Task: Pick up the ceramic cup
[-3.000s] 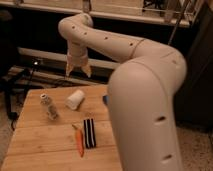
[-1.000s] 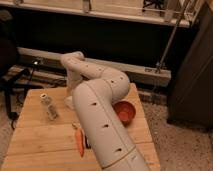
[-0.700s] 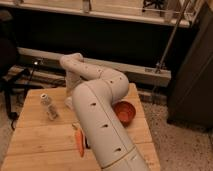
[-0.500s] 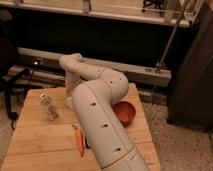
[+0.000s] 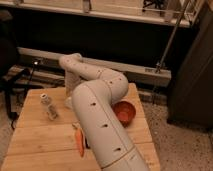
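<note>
My white arm bends over the wooden table (image 5: 35,135), and its wrist points down at the table's back middle. My gripper (image 5: 69,98) is low over the spot where the white ceramic cup lies. Only a pale sliver of the cup (image 5: 67,104) shows beside the wrist; the rest is hidden by the gripper and the arm. I cannot tell from this view whether the gripper touches the cup.
A small clear bottle (image 5: 49,107) stands left of the gripper. An orange carrot (image 5: 79,142) lies at the table's front, beside the arm. A red-orange bowl (image 5: 124,112) sits right of the arm. Dark rails and a pole stand behind the table.
Three seconds ago the gripper hung above the cup, which lay in plain view. It has since come down over the cup. Over the last second the arm has barely moved.
</note>
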You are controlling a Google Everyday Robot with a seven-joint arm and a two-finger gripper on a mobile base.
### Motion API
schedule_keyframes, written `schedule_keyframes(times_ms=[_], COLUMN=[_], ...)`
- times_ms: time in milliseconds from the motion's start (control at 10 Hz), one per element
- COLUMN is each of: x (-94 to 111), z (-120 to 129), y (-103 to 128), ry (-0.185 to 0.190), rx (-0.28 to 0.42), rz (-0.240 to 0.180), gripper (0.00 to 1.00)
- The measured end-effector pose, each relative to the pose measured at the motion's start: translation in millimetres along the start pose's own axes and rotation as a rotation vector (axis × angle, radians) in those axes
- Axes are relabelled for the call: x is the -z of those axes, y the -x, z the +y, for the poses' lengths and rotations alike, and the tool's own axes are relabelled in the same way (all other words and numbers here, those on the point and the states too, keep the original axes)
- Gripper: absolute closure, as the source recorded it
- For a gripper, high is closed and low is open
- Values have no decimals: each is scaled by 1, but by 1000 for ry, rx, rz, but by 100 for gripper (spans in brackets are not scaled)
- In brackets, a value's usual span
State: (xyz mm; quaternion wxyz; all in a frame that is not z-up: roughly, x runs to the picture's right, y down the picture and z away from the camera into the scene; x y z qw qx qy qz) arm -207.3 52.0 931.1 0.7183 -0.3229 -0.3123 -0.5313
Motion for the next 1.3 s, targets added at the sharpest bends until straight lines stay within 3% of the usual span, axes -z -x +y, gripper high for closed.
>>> schedule_keyframes(times_ms=[300,400,600,700,800,1000,1100,1300], x=[13,23,64,94,131,178,204,226], z=[7,12,26,36,50,72,79,84], y=[-8,-11,-15,-14,-7,9,24,38], ry=[-31,-58,-165,-232,-306,-415,-490,-550], rx=[54,77,133,173,228,310,375,431], rz=[24,32,68,95,125,155,169,187], gripper=[100,100,100,100,100,100,100,100])
